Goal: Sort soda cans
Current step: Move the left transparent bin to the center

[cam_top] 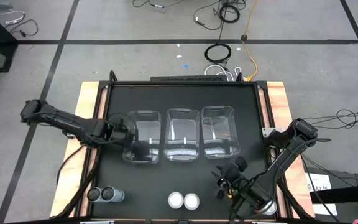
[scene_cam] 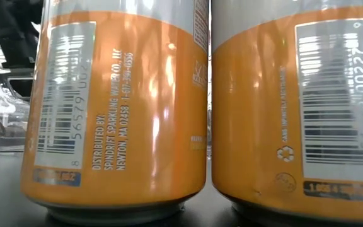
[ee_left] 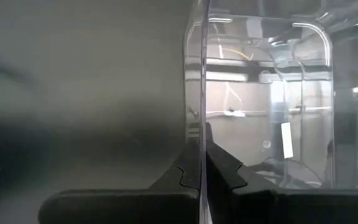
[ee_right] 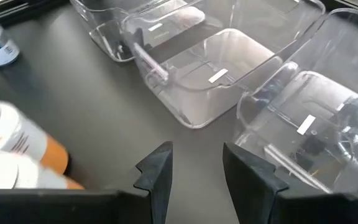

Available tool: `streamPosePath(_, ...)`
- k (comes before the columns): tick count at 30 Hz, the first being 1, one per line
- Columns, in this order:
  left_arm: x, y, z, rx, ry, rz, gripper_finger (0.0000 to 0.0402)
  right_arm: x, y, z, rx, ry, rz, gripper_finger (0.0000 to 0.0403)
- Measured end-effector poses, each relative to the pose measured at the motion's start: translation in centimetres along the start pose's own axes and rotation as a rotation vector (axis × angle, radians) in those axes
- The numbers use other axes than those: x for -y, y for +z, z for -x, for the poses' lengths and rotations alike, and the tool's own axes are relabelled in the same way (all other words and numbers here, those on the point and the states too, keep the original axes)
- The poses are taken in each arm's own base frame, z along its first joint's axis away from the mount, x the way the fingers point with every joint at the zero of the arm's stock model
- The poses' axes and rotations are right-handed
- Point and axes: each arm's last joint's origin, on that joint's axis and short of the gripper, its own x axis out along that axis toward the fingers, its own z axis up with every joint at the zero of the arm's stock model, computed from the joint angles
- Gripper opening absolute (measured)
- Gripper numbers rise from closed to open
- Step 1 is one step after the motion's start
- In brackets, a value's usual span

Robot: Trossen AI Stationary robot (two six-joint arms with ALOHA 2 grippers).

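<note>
Two orange-brown soda cans (cam_top: 183, 200) stand upright side by side near the table's near edge; they fill the low view (scene_cam: 115, 107) and show in the right wrist view (ee_right: 23, 155). Two pale blue-white cans (cam_top: 105, 195) stand at the near left. No red-pink can shows plainly. My left gripper (cam_top: 128, 134) is shut on the left clear bin (cam_top: 143, 144). My right gripper (cam_top: 225, 180) is open and hovers near the right bin's (cam_top: 219, 130) near end, to the right of the orange cans (ee_right: 196, 165). My left gripper (ee_left: 202, 174) pinches the left bin's left side wall at its upper rim (ee_left: 201, 118). One finger (ee_left: 224, 171) is inside the bin and the other (ee_left: 182, 174) outside. The fingers come down from the table's left.
Three clear bins stand in a row mid-table, with the middle one (cam_top: 183, 134) between the other two. Wooden borders (cam_top: 277, 93) flank the black mat. Cables lie on the floor beyond the far edge. The right arm covers the near right corner.
</note>
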Motion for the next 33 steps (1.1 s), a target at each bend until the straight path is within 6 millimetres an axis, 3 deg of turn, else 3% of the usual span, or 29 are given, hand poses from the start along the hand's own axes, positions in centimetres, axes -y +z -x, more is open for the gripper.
streamPosePath(7, 0.0, -1.7, 0.0, 0.016, -0.001, 0.047, 0.0007, -0.1, -1.1, 1.3, -0.001, 0.040, 0.026, 0.0134)
streamPosePath(12, 0.0, -1.7, 0.0, 0.013, 0.003, 0.054, 0.0019, -0.1, -1.6, 2.0, -0.003, 0.062, 0.036, 0.0134)
streamPosePath(21, 0.7, -1.1, 1.9, 0.016, 0.033, 0.023, 0.0026, -0.1, -1.8, 2.2, -0.004, 0.068, 0.037, 0.0134)
streamPosePath(33, 0.8, -1.1, 1.8, 0.033, 0.023, 0.000, 0.0028, -0.1, -1.8, 2.2, -0.003, 0.069, 0.038, 0.0134)
